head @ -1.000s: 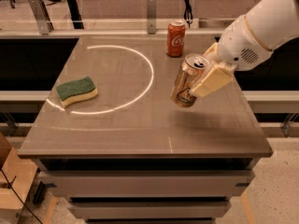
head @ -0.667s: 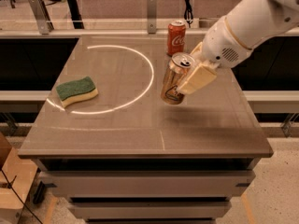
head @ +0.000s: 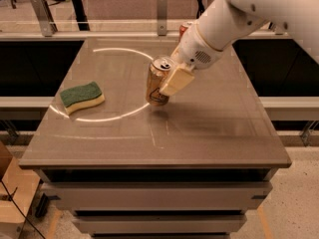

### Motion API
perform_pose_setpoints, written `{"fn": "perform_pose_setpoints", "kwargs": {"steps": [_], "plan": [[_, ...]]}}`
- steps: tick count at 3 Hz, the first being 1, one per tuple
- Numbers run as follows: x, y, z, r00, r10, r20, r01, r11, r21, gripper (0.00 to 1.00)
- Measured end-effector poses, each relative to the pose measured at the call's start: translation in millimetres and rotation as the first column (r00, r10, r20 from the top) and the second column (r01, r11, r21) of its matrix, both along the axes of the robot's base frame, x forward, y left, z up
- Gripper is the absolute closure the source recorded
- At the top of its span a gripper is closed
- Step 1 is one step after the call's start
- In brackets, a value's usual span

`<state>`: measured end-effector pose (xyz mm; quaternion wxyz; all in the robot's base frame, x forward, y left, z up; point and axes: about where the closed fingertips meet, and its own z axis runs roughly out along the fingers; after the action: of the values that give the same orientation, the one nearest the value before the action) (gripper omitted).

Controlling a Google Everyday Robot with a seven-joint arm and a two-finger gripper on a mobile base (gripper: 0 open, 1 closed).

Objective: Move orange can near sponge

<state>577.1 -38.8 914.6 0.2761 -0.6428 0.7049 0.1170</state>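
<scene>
gripper (head: 166, 83) is closed on the can (head: 155, 79), one cream finger (head: 175, 80) pressed flat against its right side; the other finger is hidden behind it.

table (head: 209, 133), a brown-grey top on a drawer base, fills most of the view. white arm (head: 224, 26) reaches in from the upper right, down to the middle of the top. a thin bright ring (head: 124, 114) curves across the left half.

sponge (head: 82, 96), green over yellow, lies flat at the ring's left edge. the can hangs tilted at the ring's right edge, silver top leaning back and right, base just above its own shadow; i cannot tell what is in it. bare table lies between can and sponge. a red can (head: 184, 28) peeks out behind the arm at the far edge.
</scene>
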Motion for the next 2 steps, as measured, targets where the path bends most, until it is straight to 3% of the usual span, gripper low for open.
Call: {"fn": "perform_pose_setpoints", "kwargs": {"steps": [2], "plan": [[26.7, 70.5, -15.4, 0.9942, 0.107, 0.002, -0.107, 0.994, 0.017, 0.60]]}}
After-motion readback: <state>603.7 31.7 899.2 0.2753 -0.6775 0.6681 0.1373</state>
